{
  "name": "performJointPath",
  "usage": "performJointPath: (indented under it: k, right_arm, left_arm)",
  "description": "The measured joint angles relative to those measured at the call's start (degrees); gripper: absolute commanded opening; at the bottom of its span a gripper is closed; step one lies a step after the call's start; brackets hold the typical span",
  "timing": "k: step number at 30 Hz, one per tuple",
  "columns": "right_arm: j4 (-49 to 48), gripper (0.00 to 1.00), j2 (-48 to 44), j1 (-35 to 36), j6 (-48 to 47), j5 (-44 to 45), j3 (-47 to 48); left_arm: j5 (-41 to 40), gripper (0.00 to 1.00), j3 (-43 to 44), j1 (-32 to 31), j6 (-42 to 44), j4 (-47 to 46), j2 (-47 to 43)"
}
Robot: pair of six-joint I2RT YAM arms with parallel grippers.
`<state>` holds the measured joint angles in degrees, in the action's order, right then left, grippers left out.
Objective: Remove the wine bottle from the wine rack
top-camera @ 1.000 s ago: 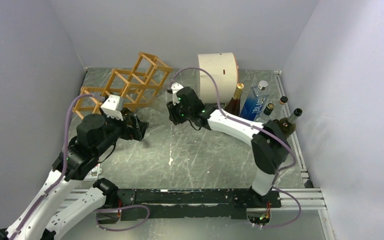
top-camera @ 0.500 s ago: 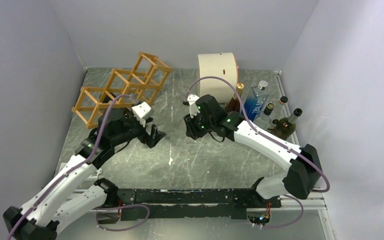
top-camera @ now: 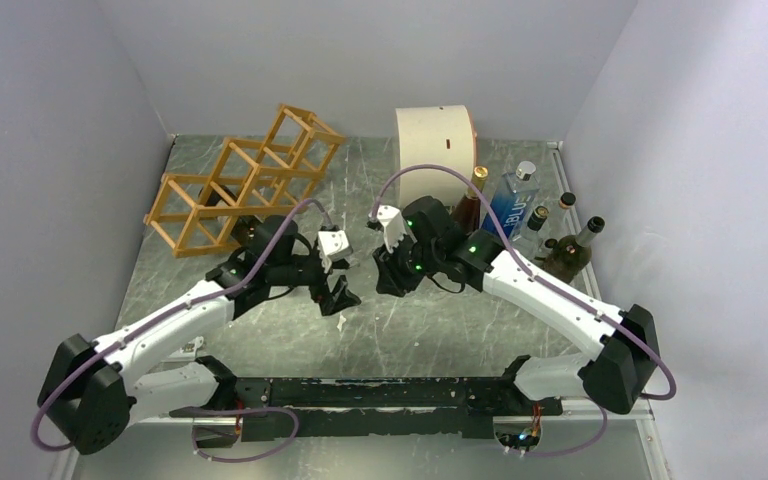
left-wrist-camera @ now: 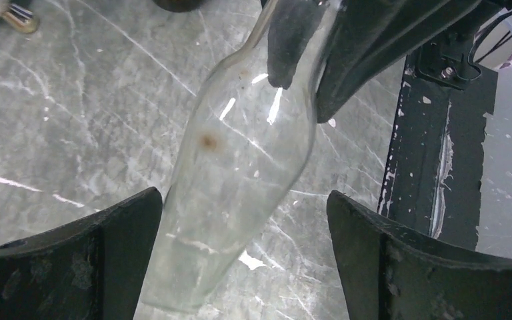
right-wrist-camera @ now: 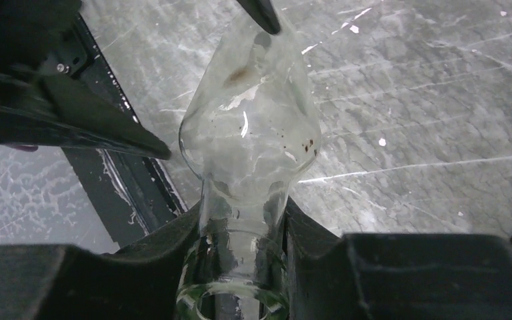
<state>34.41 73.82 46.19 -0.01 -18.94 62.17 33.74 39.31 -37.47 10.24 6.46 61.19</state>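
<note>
A clear glass wine bottle [right-wrist-camera: 250,140] is held by its neck in my right gripper [right-wrist-camera: 243,247], which is shut on it above the middle of the table [top-camera: 392,275]. The bottle's body slants towards my left gripper [top-camera: 340,295]. In the left wrist view the bottle's base [left-wrist-camera: 193,267] lies between the wide-open jaws of my left gripper [left-wrist-camera: 243,247], close to the left finger [left-wrist-camera: 73,267] and apart from the right one. The orange-brown wine rack [top-camera: 245,180] stands at the back left with a dark bottle showing in its cells.
A cream drum [top-camera: 435,150] stands at the back centre. A dark bottle [top-camera: 470,205], a blue-labelled bottle [top-camera: 510,205] and a green bottle [top-camera: 570,250] stand at the right. The black base rail [top-camera: 400,392] runs along the near edge.
Both arms have moved from near the rack towards the middle of the table. The left gripper has swung right and now has its open jaws around the bottle's base.
</note>
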Motion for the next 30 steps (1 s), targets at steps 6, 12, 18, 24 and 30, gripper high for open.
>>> performJointPath:
  k: [6,12,18,24,30]
  right_arm:
    - [-0.31,0.00,-1.01,0.00,-0.42,-2.73,-0.96]
    - [-2.47,0.17,-1.84,-0.17,0.31,-3.65,-1.77]
    - [-7.19,0.64,-3.50,-0.09,5.68,1.03,-2.16]
    - [-13.79,0.76,-5.33,-0.09,13.03,4.33,-6.21]
    - [-23.10,0.76,-9.33,-0.09,21.46,5.81,-12.61]
  left_arm:
    - [0.20,0.83,0.00,-1.44,0.15,-1.51,5.14]
    - [-0.63,0.43,0.07,-1.66,2.16,-0.26,7.23]
    - [-4.24,0.09,-0.07,-1.84,1.81,2.03,5.46]
    - [-8.44,0.07,-0.70,-1.84,1.11,2.12,0.11]
    - [-10.36,0.07,-1.27,-1.84,0.59,2.01,-1.90]
